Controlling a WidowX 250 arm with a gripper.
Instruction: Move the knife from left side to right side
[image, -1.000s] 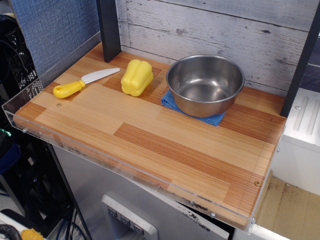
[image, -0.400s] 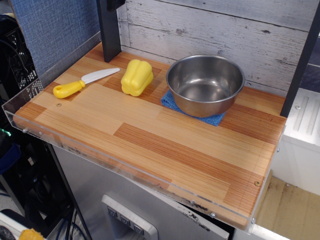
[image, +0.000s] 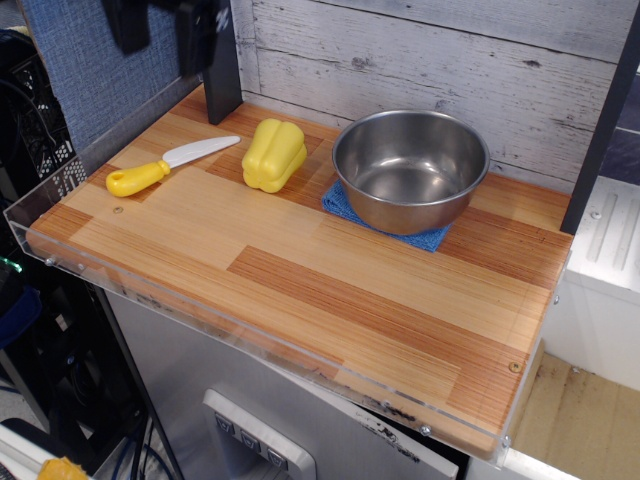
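Task barely begun: knife lies untouched at table's left-rear, beside pepper. Gripper high above it, fingers spread apart, holding nothing. Pickup & move right both left.

On my feed I log a wooden tabletop of striped light and dark planks, edged at the front and left by a clear acrylic lip. Toward the back I note a yellow toy bell pepper, standing just left of a steel bowl. The bowl is empty and sits on a blue cloth, whose corners show beneath it. Behind everything I see a whitewashed plank wall, and at the left a blue fabric panel.
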